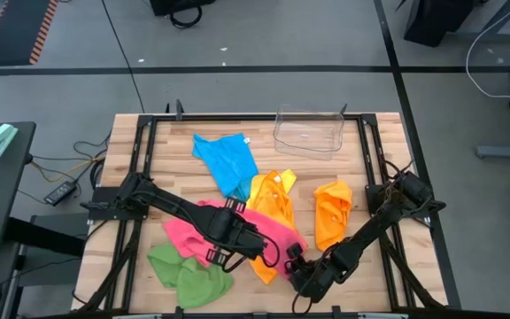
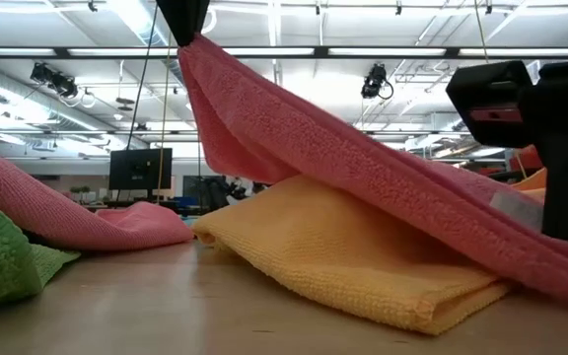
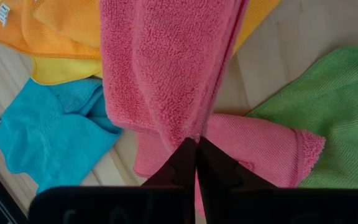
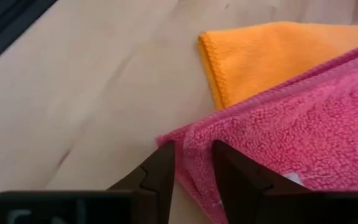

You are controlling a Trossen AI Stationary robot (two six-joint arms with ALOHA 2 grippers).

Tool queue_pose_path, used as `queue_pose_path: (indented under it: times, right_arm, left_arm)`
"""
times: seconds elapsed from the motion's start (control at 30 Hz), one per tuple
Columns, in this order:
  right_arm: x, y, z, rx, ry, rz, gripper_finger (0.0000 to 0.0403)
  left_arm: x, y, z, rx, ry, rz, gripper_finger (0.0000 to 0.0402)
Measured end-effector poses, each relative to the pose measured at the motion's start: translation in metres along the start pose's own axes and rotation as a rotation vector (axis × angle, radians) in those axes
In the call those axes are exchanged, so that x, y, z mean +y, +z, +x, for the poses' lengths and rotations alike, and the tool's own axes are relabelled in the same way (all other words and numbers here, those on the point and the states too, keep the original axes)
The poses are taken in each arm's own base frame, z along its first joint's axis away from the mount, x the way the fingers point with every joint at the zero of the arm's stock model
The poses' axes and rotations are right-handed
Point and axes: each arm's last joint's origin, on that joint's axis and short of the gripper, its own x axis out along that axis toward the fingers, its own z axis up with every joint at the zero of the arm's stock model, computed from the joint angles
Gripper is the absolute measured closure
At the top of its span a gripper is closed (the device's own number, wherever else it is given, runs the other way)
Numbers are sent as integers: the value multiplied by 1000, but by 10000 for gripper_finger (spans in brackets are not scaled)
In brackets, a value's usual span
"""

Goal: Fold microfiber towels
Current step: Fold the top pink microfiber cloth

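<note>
A pink towel (image 1: pixel 189 232) lies near the table's front, and one part of it is raised by my left gripper (image 3: pixel 196 144), which is shut on it above the table. From there the cloth slopes down to its corner (image 4: pixel 194 155) on the table. My right gripper (image 4: pixel 194 171) stands low at that corner, its fingers slightly apart, one on each side of it. The pink cloth drapes over a yellow towel (image 2: pixel 343 247). A green towel (image 1: pixel 189 276) lies at the front left, partly under the pink one. My left gripper pinches a bunched fold of the pink towel (image 3: pixel 191 127) between its two fingers, coming from above and pointing down. The cloth hangs below the fingers and runs in a fairly taut slope (image 2: pixel 363 158) to the table; its other end (image 2: pixel 87 222) lies on the wood. My right gripper has the pink towel's corner (image 4: pixel 197 146) between its parted fingers, slanting down from the table's right; I cannot tell whether the fingers touch it. The corner rests on the table.
A blue towel (image 1: pixel 227 162) lies at the middle far side, an orange towel (image 1: pixel 333 213) at the right, and a yellow-orange one (image 1: pixel 271 197) between them. A clear plastic bin (image 1: pixel 308 133) stands at the far edge. Bare wood shows at the front right (image 1: pixel 388 283).
</note>
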Motion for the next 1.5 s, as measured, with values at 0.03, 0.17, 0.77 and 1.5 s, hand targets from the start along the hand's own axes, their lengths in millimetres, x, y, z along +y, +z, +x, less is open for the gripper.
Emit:
queue_pose_path:
  times: [0.03, 0.17, 0.77, 1.5]
  right_arm:
    - [0, 0, 0, 0, 11, 6, 285]
    - [1, 1, 0, -5, 40, 16, 285]
    - [-11, 2, 3, 8, 79, 74, 285]
    - [-21, 13, 0, 53, 70, 95, 248]
  left_arm:
    - [0, 0, 0, 0, 0, -1, 383]
    - [0, 0, 0, 0, 0, -2, 372]
    - [0, 0, 0, 1, 1, 2, 373]
    - [0, 1, 0, -10, 0, -15, 387]
